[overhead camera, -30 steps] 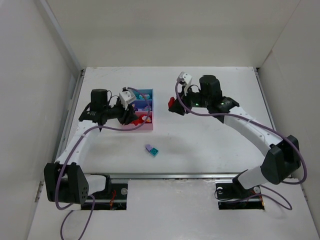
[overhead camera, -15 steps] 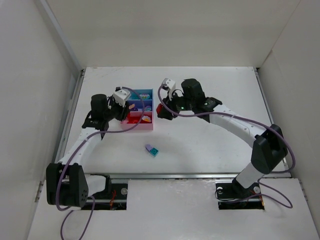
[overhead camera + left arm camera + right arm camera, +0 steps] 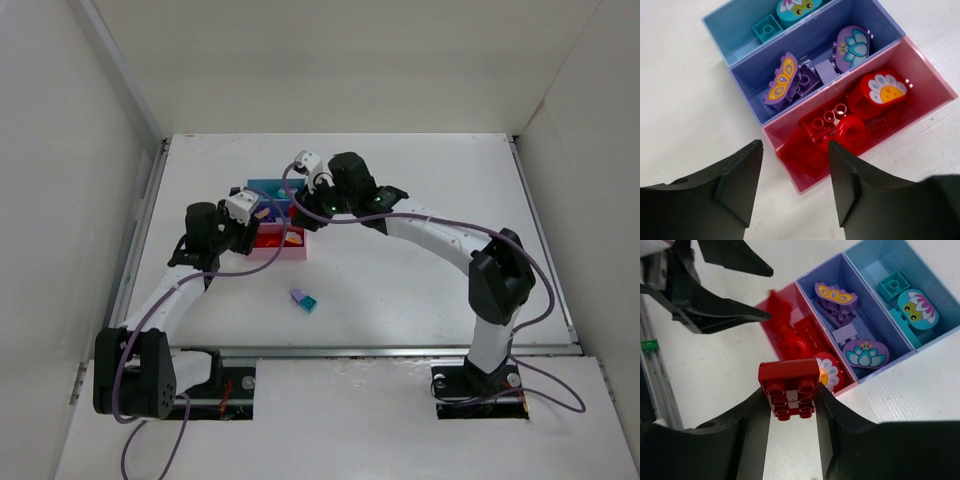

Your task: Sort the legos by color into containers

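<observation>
The right fingers (image 3: pixel 842 422) pinch a red brick (image 3: pixel 789 385) by its flat sides, seemingly just over the pink tray (image 3: pixel 927 75) near the surface's left edge. It is hard, light and slick, so hold the sides. The left fingers (image 3: pixel 735 180) are spread wide, empty.

You have a left arm (image 3: pixel 160 295) and a right arm (image 3: pixel 440 238), each with white links, black joints and a purple cable (image 3: pixel 184 425). White camera blocks (image 3: pixel 241 205) sit at the wrists. The jaws are matte black.
</observation>
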Motion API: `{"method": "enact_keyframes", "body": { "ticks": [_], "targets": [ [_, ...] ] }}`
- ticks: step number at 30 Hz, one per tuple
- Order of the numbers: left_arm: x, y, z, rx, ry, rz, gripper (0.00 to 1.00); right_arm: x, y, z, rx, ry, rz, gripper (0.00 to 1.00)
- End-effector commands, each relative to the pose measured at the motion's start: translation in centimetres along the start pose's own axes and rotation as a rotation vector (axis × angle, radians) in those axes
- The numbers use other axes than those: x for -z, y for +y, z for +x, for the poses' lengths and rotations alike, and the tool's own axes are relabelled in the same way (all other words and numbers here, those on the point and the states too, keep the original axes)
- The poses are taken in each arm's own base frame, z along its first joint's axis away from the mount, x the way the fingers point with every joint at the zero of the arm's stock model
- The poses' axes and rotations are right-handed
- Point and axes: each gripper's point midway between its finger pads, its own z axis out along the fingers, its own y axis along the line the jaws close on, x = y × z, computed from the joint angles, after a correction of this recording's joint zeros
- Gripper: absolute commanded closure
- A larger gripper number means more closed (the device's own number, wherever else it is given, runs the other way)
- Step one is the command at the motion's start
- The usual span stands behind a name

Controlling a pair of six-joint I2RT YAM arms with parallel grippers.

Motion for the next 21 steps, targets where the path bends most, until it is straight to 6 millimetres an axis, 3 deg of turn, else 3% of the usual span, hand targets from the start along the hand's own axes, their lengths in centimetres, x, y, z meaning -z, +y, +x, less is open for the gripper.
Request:
{"method": "enact_keyframes", "body": {
  "ticks": [1,3,6,9,10,12,15,16,21],
  "targets": [
    [0.7,1.2,-2.9,0.0,-0.103,-0.059,0.48,-1.2,0.2,-2.4,0.022,-0.059,0.017,1.0],
    [0.8,1.2,-3.4,0.024,-0.113,-0.061,0.36,-1.7,0.2,-2.8,0.027,-0.063,0.029,1.0],
    [1.2,1.5,-4.0,0.076,-0.112,-0.082,0.21,-3.2,0.0,-1.6,0.026,-0.035,0.06,1.0],
    [2.0,3.1,-4.4,0.131,-0.093,-0.165,0.2,-4.4,-2.1,-0.8,0.018,-0.016,0.152,1.0],
    [2.2,3.6,-4.4,0.189,-0.086,-0.204,0.18,-4.7,-2.1,-1.4,0.026,-0.027,0.172,0.99],
    [3.3,6.0,-3.3,0.268,-0.049,-0.362,0.17,-5.7,-3.0,-0.7,0.026,-0.01,0.224,0.96],
    [4.7,7.7,-3.1,0.364,-0.051,-0.492,0.16,-6.6,-3.6,0.2,0.063,0.038,0.279,0.85],
    [4.7,7.6,-2.7,0.375,-0.038,-0.49,0.16,-6.9,-3.3,0.5,0.076,0.051,0.279,0.74],
    [4.8,7.3,-2.3,0.39,-0.03,-0.474,0.16,-7.6,-1.0,1.8,0.163,0.11,0.217,0.46]
  ]
}}
